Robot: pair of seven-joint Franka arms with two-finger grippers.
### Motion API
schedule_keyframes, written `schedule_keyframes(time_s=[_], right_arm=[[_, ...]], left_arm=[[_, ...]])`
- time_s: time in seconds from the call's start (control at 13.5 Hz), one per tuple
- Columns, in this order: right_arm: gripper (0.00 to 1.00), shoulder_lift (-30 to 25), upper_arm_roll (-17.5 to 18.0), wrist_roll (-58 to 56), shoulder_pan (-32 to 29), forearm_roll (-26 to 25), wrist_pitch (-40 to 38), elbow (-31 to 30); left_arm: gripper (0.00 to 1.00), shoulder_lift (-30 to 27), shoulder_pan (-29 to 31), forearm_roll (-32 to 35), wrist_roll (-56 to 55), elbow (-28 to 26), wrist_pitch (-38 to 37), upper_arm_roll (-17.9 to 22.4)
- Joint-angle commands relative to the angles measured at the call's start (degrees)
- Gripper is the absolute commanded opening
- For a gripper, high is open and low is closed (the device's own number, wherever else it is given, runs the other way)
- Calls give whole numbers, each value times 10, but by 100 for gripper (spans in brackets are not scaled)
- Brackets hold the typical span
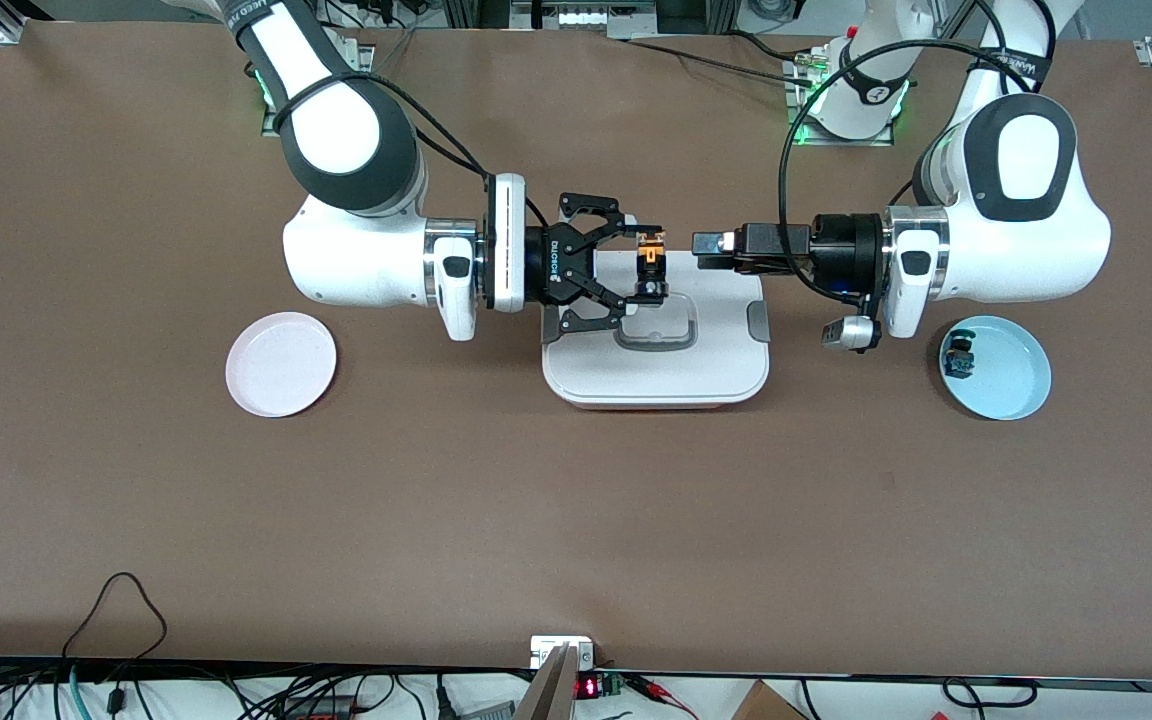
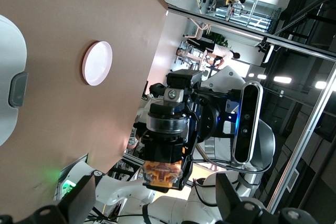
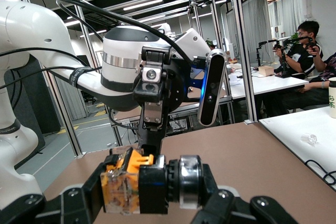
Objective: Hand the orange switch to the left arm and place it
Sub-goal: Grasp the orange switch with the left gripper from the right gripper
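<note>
Horizontally over the box [image 1: 656,370], right pincer [image 1: 648,268] clamped on orange switch [image 1: 650,262], left pincer [image 1: 706,250] facing it, fingers apart

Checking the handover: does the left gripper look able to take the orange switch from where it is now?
Probably yes. The right gripper holds the orange switch up over the box, and the open left gripper faces it with only air between them.
</note>
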Motion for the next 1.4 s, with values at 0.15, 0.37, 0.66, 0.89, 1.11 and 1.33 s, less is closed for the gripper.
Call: schedule_keyframes(time_s=[0.15, 0.37, 0.66, 0.89, 1.11, 1.33], right_arm=[[0, 3, -2, -9, 3, 14, 0, 12], [0, 4, -2, -9, 3, 14, 0, 11], [0, 3, -5, -9, 3, 14, 0, 11], [0, 3, -5, -9, 3, 14, 0, 11], [0, 3, -6, -9, 4, 14, 0, 11], [0, 3, -7, -8, 8, 15, 1, 11]], left_arm=[[100, -11, -1, -20, -1, -14, 47, -35], [98, 2, -1, -44, -1, -11, 60, -41], [78, 4, -3, -44, 5, -7, 61, -41], [75, 9, -9, -45, 7, -6, 75, -42], [73, 10, -18, -57, 8, -1, 81, -42], [49, 10, -17, -56, 9, -1, 81, -41]])
